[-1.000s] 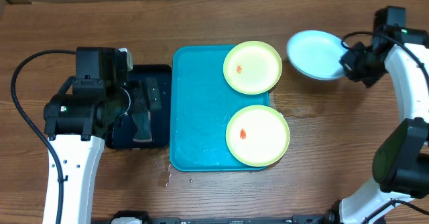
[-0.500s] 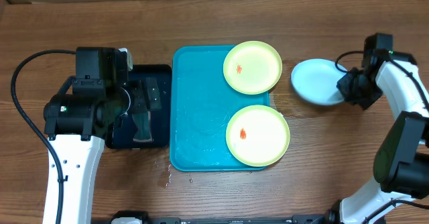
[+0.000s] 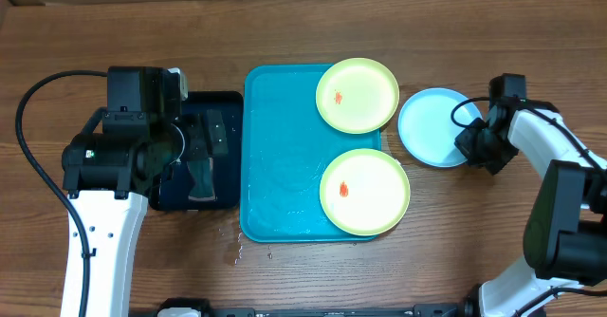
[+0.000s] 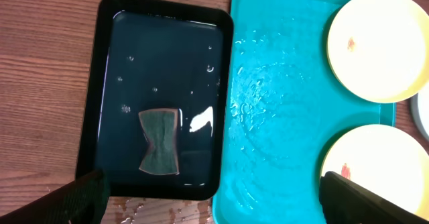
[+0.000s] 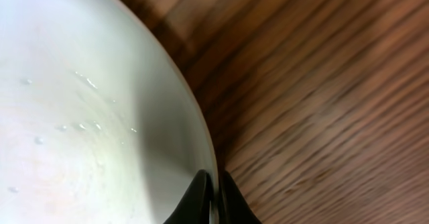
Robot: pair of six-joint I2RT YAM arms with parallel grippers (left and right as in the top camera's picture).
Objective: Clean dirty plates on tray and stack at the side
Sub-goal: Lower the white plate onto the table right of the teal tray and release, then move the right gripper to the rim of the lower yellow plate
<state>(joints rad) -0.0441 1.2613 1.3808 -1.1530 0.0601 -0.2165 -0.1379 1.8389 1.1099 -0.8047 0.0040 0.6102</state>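
Two light green plates lie on the right side of the turquoise tray (image 3: 280,165): the far one (image 3: 358,95) and the near one (image 3: 365,192), each with a red-orange smear. The light blue plate (image 3: 432,127) is low over the table just right of the tray. My right gripper (image 3: 467,139) is shut on its right rim; the right wrist view shows the fingers (image 5: 214,198) pinching the rim of the wet blue plate (image 5: 80,130). My left gripper (image 4: 214,200) is open above the black tray (image 4: 157,90) and the turquoise tray (image 4: 281,103).
A green sponge (image 4: 159,142) lies in water in the black tray (image 3: 204,151), left of the turquoise tray. Water drops are on the wood by the trays' near edges (image 3: 237,251). Bare wooden table (image 3: 474,232) lies to the right.
My right gripper has carried the blue plate down and to the left, from the far right to a spot right beside the tray. The left arm has not moved.
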